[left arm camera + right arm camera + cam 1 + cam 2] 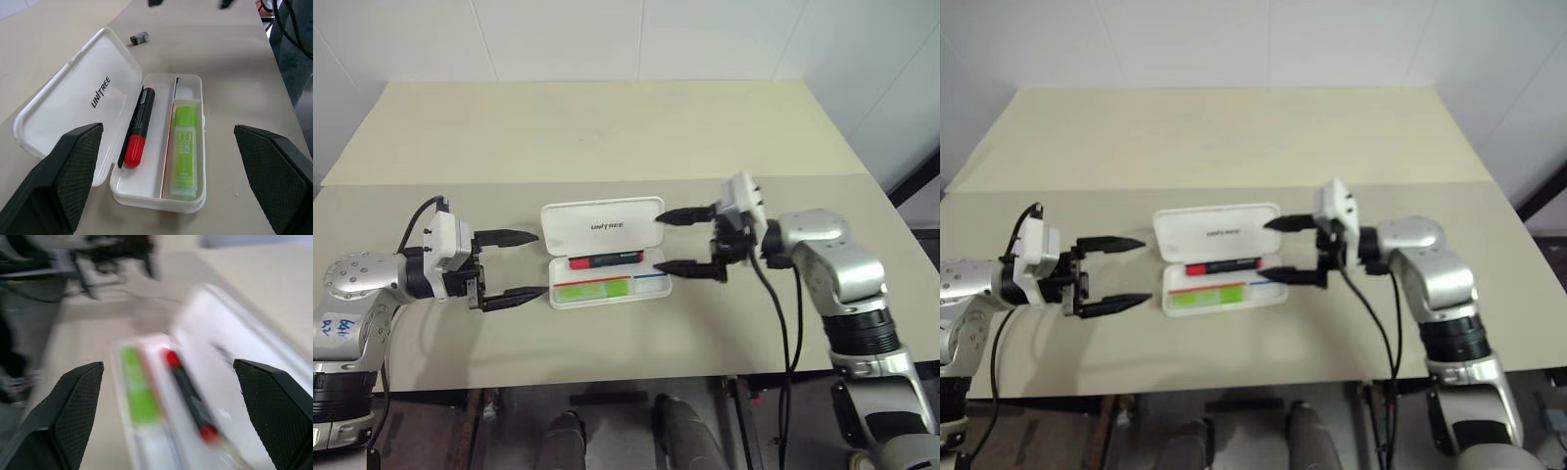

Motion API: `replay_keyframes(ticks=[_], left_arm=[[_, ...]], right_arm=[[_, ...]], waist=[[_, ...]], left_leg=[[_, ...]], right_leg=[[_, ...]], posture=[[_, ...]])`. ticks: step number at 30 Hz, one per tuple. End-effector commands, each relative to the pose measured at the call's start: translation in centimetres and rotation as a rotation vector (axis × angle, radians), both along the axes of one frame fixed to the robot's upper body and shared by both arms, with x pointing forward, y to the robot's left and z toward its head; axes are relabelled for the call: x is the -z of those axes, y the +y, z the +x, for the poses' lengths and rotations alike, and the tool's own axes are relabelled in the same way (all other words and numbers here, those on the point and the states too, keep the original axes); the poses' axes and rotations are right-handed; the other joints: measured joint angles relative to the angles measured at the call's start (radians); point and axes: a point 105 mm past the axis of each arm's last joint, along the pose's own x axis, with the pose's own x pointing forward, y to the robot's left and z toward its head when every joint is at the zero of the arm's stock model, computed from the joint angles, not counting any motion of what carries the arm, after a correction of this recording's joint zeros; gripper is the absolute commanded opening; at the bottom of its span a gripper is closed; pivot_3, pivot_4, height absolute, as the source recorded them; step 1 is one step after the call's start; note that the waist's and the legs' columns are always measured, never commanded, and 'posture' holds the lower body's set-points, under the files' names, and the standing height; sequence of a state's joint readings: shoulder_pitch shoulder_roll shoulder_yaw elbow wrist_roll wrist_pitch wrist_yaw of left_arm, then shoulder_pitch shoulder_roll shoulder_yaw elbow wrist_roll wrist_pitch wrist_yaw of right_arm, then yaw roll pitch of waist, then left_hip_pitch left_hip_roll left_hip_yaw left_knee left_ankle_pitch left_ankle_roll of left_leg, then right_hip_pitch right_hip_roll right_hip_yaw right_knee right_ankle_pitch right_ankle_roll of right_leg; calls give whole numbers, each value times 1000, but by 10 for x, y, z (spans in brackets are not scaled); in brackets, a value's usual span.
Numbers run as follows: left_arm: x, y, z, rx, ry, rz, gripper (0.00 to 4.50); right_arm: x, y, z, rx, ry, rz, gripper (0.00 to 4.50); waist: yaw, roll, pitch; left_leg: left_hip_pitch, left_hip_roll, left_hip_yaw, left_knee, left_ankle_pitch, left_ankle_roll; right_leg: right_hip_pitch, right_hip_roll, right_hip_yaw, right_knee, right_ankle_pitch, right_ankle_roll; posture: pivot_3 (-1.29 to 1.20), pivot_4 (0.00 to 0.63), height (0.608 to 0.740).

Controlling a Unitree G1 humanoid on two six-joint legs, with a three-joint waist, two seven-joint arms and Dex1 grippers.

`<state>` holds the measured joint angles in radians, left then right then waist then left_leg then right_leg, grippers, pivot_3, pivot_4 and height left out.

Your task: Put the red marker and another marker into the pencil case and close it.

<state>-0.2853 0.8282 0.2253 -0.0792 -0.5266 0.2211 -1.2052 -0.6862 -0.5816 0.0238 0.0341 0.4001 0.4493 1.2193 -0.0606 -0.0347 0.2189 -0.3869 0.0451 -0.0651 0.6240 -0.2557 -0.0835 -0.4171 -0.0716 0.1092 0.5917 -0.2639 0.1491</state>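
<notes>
Pale beige counter [607, 127] runs back to a white wall and carries the pencil case [605, 253] near its front edge. The white case lies open, its lid [602, 227] with the "UNITREE" lettering folded back flat on the side away from the robot. Both markers are already in the tray: the red marker [139, 127] lies in the compartment next to the hinge, and the lime-green marker [185, 147] lies in the front compartment, parallel to it, beyond a thin divider.

Just left of the case, the left gripper [509, 267] points at its short end with jaws spread wide, holding nothing. On the opposite side, the right gripper [690, 241] faces the case's other end, jaws likewise wide apart and empty. A small dark clip-like object [139, 37] lies on the counter to the right of the case.
</notes>
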Motion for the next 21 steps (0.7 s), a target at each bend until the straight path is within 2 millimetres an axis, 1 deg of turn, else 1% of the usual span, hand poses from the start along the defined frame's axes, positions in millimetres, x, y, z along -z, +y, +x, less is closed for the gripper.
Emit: replay_keyframes(ticks=[1,3,5,8,10,13,16,21], left_arm=[[-10,-5,-2,26,-39,-24,4500],[-13,-8,-1,39,-44,-32,4500],[-14,-10,-1,47,-46,-39,4500],[-18,-15,-2,73,-45,-50,4500],[-21,-19,-4,92,-44,-59,4500],[-26,-23,-5,112,-47,-65,4500],[-38,-29,-5,126,-66,-79,4500],[-48,-37,-7,152,-78,-87,4500]], right_arm=[[4,-56,37,298,-31,-20,4480],[16,-78,53,409,-26,-39,4480],[22,-85,60,447,-25,-44,4480],[32,-93,69,483,-15,-55,4480],[37,-97,74,502,-9,-60,4480],[40,-99,80,518,-4,-60,4480],[43,-100,87,543,4,-57,4480],[51,-99,93,557,33,-66,4480]], waist=[[1,0,0],[1,0,0],[0,0,0],[-6,0,0],[-15,0,0],[-24,0,0],[-27,0,0],[-27,0,0]], left_leg=[[0,0,0,1,0,0],[-1,0,1,1,0,0],[-1,0,1,1,0,0],[-1,0,2,1,0,0],[-1,0,2,1,0,0],[-1,0,2,0,0,0],[0,0,2,0,0,0],[0,0,2,0,0,0]], right_leg=[[0,0,0,0,0,-1],[0,0,1,-1,-1,-1],[0,0,1,-1,0,-1],[0,0,2,-1,3,5],[0,0,2,-1,5,9],[0,0,2,-1,5,9],[0,0,2,0,5,9],[0,0,2,0,5,9]], posture=[[0,150,740],[0,150,740],[0,150,740],[0,150,740],[0,150,740],[0,150,740],[0,150,740],[0,150,740]])
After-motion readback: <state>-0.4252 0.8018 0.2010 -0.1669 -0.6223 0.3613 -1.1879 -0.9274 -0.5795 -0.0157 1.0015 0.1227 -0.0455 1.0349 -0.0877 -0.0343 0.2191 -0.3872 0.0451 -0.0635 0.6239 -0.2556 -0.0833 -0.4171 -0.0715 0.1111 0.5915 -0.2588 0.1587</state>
